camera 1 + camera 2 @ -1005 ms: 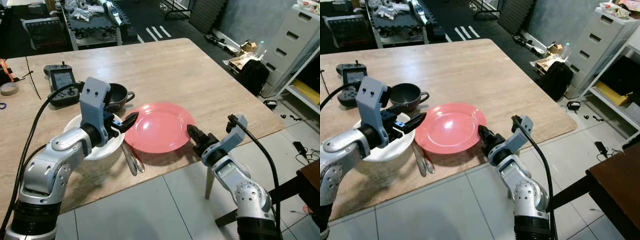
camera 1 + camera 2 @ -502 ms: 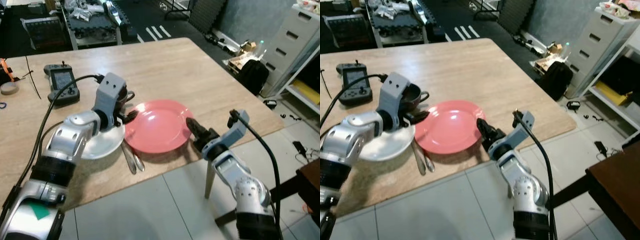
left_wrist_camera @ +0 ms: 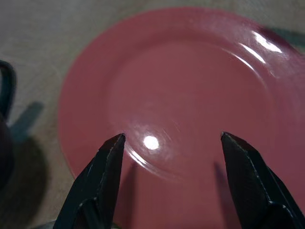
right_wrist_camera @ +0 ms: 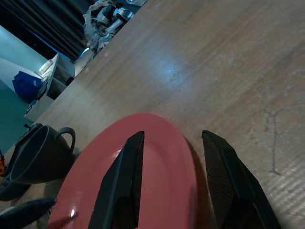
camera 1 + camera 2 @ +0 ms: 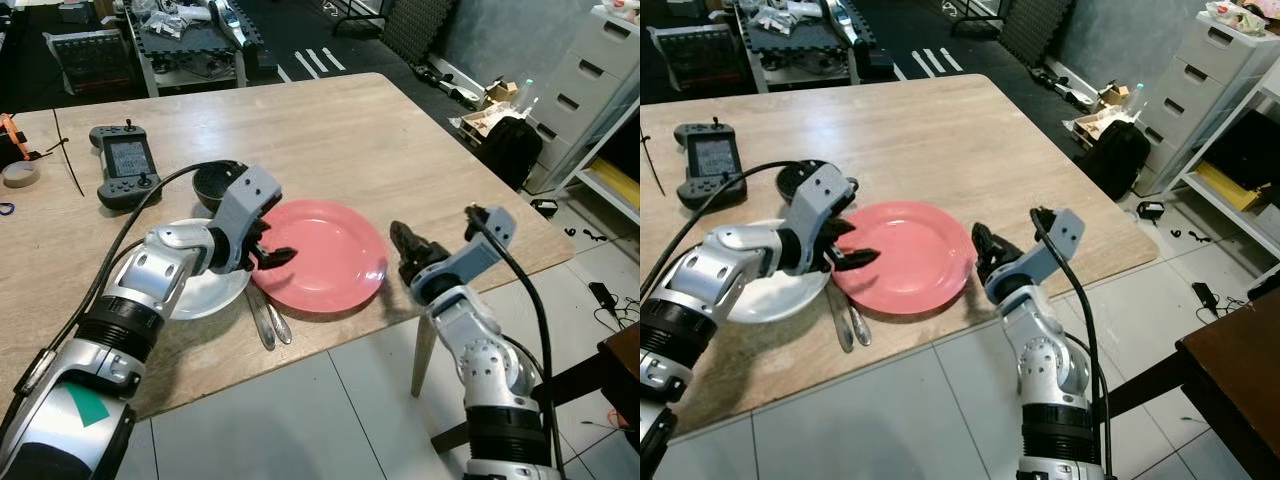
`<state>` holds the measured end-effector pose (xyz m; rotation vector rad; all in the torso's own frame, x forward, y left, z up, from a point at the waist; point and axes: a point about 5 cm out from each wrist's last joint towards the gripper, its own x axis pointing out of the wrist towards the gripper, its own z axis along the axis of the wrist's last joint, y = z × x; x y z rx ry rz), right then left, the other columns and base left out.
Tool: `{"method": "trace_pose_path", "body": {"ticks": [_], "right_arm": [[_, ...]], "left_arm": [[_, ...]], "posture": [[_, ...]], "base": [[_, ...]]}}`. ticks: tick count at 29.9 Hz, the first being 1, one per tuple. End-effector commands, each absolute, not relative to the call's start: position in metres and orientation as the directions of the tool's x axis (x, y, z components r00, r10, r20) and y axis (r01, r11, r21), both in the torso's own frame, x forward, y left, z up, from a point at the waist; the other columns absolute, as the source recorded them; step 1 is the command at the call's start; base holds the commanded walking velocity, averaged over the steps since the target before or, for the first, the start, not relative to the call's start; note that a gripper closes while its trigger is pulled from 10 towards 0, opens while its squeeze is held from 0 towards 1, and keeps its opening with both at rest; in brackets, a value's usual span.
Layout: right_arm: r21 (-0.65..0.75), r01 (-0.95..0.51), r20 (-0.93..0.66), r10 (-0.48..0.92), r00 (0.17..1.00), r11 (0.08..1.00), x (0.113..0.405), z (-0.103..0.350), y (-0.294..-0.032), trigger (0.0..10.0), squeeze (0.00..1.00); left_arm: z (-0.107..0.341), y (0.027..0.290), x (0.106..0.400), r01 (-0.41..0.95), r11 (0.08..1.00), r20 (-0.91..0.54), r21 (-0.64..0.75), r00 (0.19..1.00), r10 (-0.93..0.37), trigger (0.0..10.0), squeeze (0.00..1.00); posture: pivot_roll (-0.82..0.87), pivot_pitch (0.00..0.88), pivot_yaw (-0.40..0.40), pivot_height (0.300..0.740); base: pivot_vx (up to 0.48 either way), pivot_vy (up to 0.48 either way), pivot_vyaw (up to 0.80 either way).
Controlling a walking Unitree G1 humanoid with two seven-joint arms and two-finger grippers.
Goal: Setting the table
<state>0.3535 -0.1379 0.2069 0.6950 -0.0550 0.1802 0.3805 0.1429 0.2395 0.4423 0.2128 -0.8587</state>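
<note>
A red plate [image 5: 330,258] lies near the table's front edge. My left gripper [image 5: 272,243] hovers open over its left rim; in the left wrist view the plate [image 3: 190,71] shows between the spread fingers [image 3: 107,162]. At the plate's right rim my right gripper [image 5: 404,240] is open, its fingers [image 4: 126,176] just clear of the rim [image 4: 162,157]. A white plate [image 5: 205,292] lies left of the red one. A dark cup [image 5: 214,181] stands behind it. Cutlery [image 5: 266,320] lies in front, between the plates.
A black handheld controller [image 5: 124,165] and a roll of tape [image 5: 18,173] lie at the table's back left. The table's front edge [image 5: 330,340] runs just below the plates. A chest of drawers [image 5: 590,75] and a black bag [image 5: 508,148] stand on the floor to the right.
My left gripper has come down over the red plate's left rim. The right gripper has lifted slightly at the right rim.
</note>
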Motion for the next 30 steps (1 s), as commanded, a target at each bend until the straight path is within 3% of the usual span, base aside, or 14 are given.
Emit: {"method": "trace_pose_path", "body": {"ticks": [1,5,10,18,23,30], "right_arm": [[0.637,-0.163,0.091,0.136,0.986,0.754,0.353,0.199,-0.139,10.0,0.00],[0.639,-0.159,0.084,0.137,0.987,0.752,0.351,0.196,-0.138,10.0,0.00],[0.642,-0.153,0.080,0.132,0.988,0.751,0.350,0.194,-0.140,10.0,0.00],[0.644,-0.141,0.066,0.129,0.989,0.752,0.350,0.190,-0.143,10.0,0.00],[0.647,-0.136,0.062,0.126,0.990,0.750,0.350,0.189,-0.144,10.0,0.00],[0.652,-0.131,0.054,0.126,0.991,0.747,0.350,0.187,-0.142,10.0,0.00]], "left_arm": [[0.228,0.144,0.373,0.812,0.501,-0.420,0.299,0.584,-0.694,10.0,0.00],[0.232,0.154,0.349,0.860,0.398,-0.471,0.319,0.508,-0.721,10.0,0.00],[0.238,0.161,0.333,0.867,0.368,-0.483,0.335,0.494,-0.723,10.0,0.00],[0.244,0.179,0.300,0.845,0.381,-0.510,0.375,0.531,-0.676,10.0,0.00],[0.233,0.185,0.293,0.845,0.408,-0.534,0.345,0.535,-0.655,10.0,0.00],[0.237,0.191,0.301,0.776,0.499,-0.484,0.386,0.631,-0.606,10.0,0.00]], "posture": [[0.07,0.178,0.009,0.740],[0.07,0.177,0.011,0.740],[0.08,0.179,0.012,0.740],[0.08,0.183,0.008,0.740],[0.09,0.191,0.007,0.740],[0.08,0.192,0.008,0.740]], "base": [[0.000,0.000,0.00],[0.000,0.000,0.00],[0.000,0.000,0.00],[0.000,0.000,0.00],[0.000,0.000,0.00],[0.000,0.000,0.00]]}}
